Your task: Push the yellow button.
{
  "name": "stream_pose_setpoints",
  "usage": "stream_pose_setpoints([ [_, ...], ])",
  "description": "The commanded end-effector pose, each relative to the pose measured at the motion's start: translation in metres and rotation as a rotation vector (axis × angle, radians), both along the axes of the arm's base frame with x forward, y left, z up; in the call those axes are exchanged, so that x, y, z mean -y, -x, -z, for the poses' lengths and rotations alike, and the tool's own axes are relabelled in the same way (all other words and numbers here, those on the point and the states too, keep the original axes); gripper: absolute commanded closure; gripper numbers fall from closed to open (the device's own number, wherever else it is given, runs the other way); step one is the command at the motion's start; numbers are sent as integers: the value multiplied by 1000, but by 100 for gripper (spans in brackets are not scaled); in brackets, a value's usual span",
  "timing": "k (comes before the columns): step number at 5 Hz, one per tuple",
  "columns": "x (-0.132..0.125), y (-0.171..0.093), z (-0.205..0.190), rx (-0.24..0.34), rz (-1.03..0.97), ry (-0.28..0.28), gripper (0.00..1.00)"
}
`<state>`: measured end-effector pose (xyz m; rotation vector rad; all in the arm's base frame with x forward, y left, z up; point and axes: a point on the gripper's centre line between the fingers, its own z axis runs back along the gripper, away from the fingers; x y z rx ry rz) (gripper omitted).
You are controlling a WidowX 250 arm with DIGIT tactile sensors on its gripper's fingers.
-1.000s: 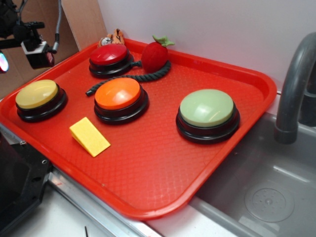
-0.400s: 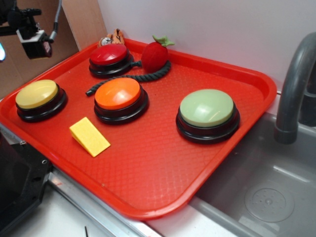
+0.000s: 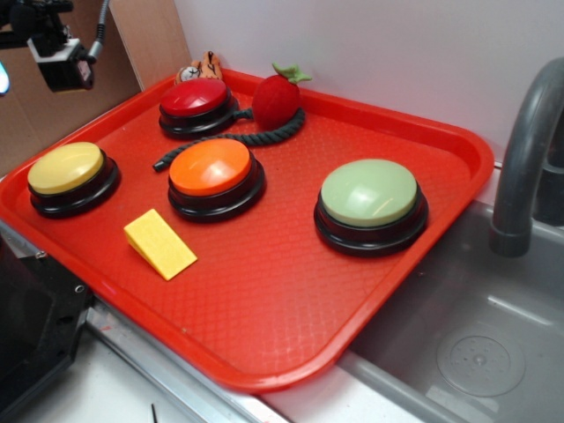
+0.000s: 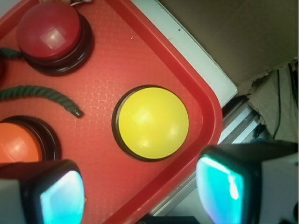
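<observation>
At the far left of the exterior view the black robot pincer [image 3: 53, 53] hangs high above the rear left rim of the red plastic tray [image 3: 264, 335], well clear of everything on it; its two glowing pads [image 4: 60, 196] sit wide apart at the bottom corners of the wrist view, so it stands open and holds nothing. Below it, near the tray's left edge, rests the round domed pale-yellow button on a black base [image 3: 67, 167], which the wrist view shows almost centred between and ahead of the pads [image 4: 153, 122]. The step in hand looks like the approach, with no contact made yet; the next move probably calls for bringing the pincer down over the dome and pressing squarely on its top, keeping off the tray rim just beside it. Further right lie the flat yellow wedge-shaped block [image 3: 159, 243], the orange-topped round button [image 3: 211, 167], the dark red round button [image 3: 194, 97], the dark green rope [image 3: 238, 137], the red plush strawberry [image 3: 277, 99] and the pale green round button [image 3: 370, 194]. Compared with the earlier frames, the pincer has risen and drifted toward the upper left corner, while the things on the tray have not shifted
</observation>
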<state>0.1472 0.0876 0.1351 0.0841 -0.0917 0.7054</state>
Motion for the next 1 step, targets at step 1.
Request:
stream_pose_setpoints([
  [1, -2, -1, -16, 76, 46, -14, 0],
])
